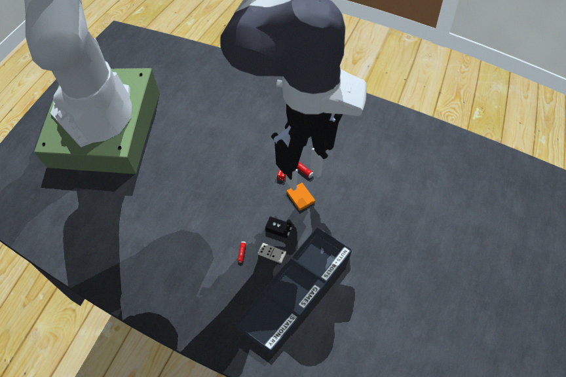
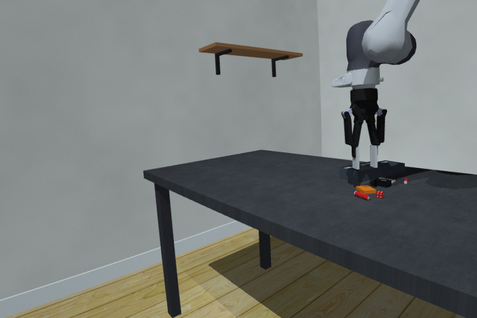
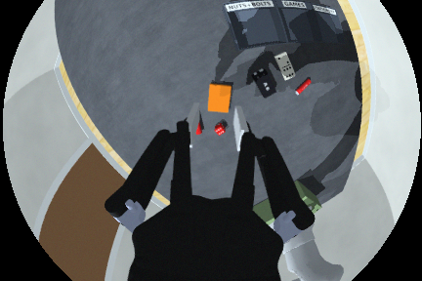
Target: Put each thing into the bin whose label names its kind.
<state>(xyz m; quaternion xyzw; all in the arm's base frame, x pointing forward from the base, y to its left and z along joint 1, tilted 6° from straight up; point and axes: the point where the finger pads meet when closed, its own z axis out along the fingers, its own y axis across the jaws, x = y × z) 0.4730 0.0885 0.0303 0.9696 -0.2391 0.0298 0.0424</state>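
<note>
My gripper (image 1: 305, 177) (image 2: 364, 164) (image 3: 217, 112) is partly open and empty, above the table. Below and near it are an orange block (image 1: 301, 198) (image 2: 365, 189) (image 3: 219, 98), a red die (image 1: 281, 176) (image 2: 380, 194) (image 3: 220, 129) and a red cylinder (image 1: 305, 170) (image 2: 361, 195), partly hidden by a finger in the wrist view. A black block with two studs (image 1: 276, 226) (image 3: 265, 83), a white domino (image 1: 272, 252) (image 3: 285, 66) and another red cylinder (image 1: 242, 252) (image 3: 303, 86) lie near the joined bins (image 1: 272, 356) (image 2: 385, 170), labelled NUTS+BOLTS, GAMES and STATIONERY. Shadows darken the bin interiors.
The dark table (image 1: 434, 226) (image 2: 269, 191) carries everything. The arm's green base (image 1: 86, 161) stands at the left in the top view. A brown wall shelf (image 2: 250, 51) hangs well away from the arm.
</note>
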